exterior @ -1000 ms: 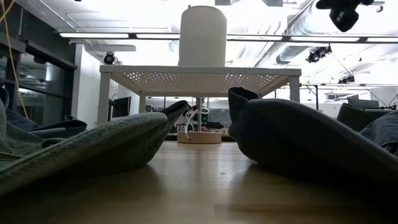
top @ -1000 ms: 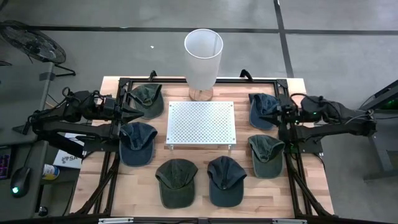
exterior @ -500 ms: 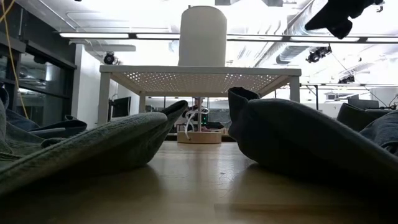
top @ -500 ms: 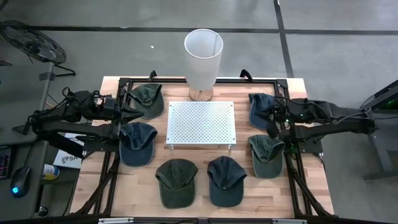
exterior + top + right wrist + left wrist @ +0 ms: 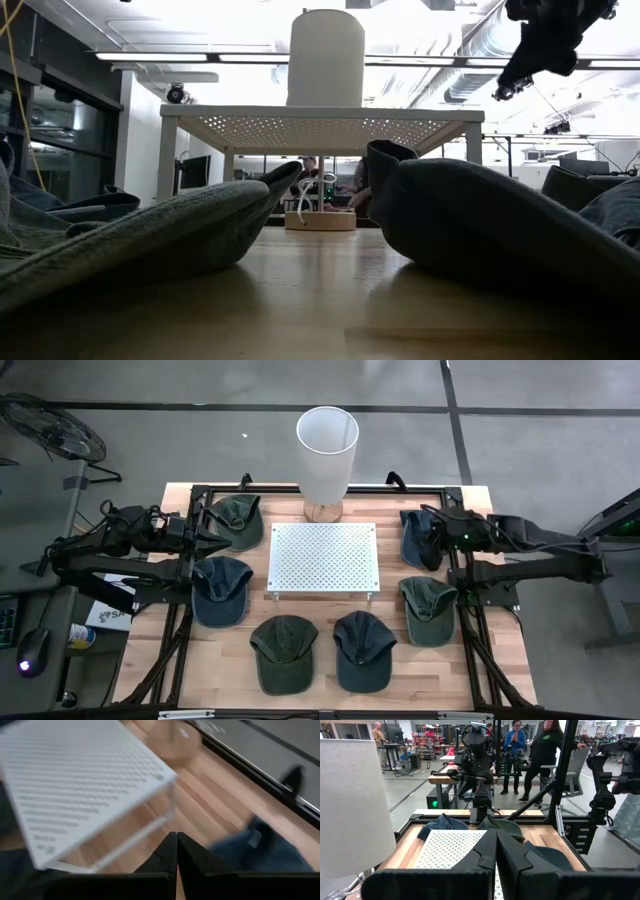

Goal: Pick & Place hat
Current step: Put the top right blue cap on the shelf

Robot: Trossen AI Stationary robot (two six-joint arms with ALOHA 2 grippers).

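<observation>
my right gripper [image 5: 432, 547], fingers pressed together and empty, hangs over the blue hat [image 5: 418, 536] beside the white rack [image 5: 322, 558].

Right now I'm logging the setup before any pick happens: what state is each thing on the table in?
Left gripper: shut, empty, waiting at the table's left side.
Right gripper: shut, empty, above the far right blue hat.
Hats: six, all lying on the table, none held.
Rack: upright, nothing on it.
White cylinder: upright on its wooden base, behind the rack.
</observation>
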